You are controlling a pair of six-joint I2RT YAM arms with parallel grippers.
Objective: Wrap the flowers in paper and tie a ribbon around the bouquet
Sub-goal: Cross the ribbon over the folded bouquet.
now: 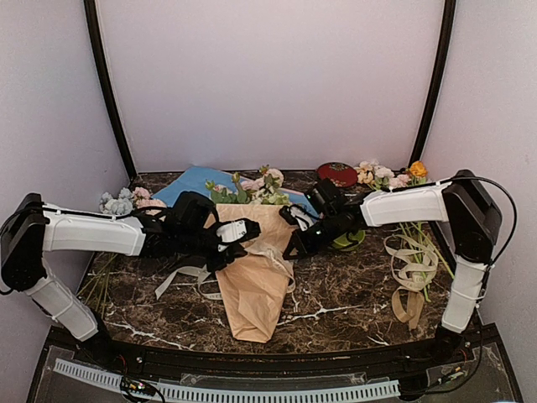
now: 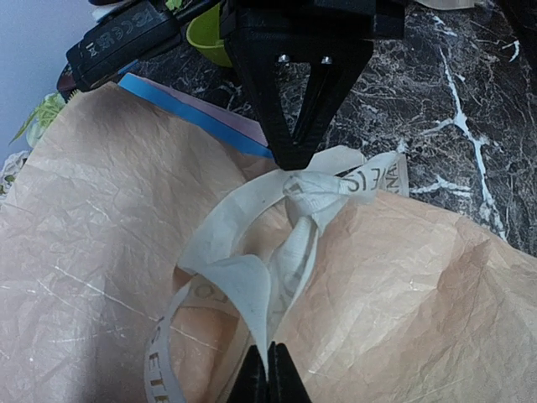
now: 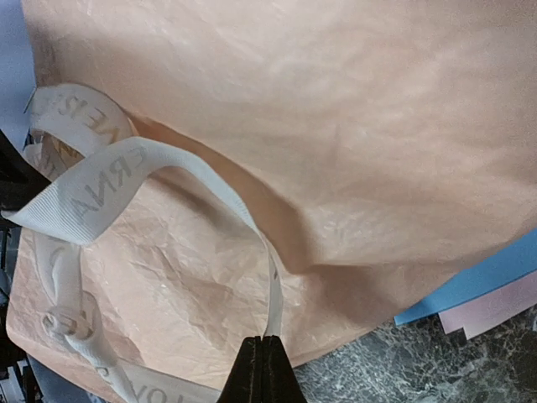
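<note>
- My left pincer (image 2: 268, 379) was clenched on the ribbon (image 2: 252, 285). A cream loop ran straight up out of its tips.
- My right pincer (image 3: 263, 368) was clenched too. It pinched a thin strand of the same ribbon.
- In the left wrist view, the black tip of the right pincer sat right at the ribbon's knot.
- The knot lay on the paper (image 2: 92, 252), between the two pincers. They pointed at each other from either side.
- The paper was tan and full of creases.
- The bouquet (image 1: 252, 285) lay in the middle of the table (image 1: 352, 298), with its point toward me. Both pincers were over its upper half.
- The flowers (image 1: 256, 189), pink and cream with green leaves, stuck out of the wide far end.
- A light blue sheet (image 1: 193, 180) lay under that far end.
- The table was dark marble with white veins.
- A bunch with blue blooms (image 1: 117, 202) lay at the far left. A bunch with an orange bloom (image 1: 417, 170) lay at the far right.
- A second loose ribbon (image 1: 411, 273) lay curled on the right, near those stems.
- The walls (image 1: 268, 75) were pale and plain.
</note>
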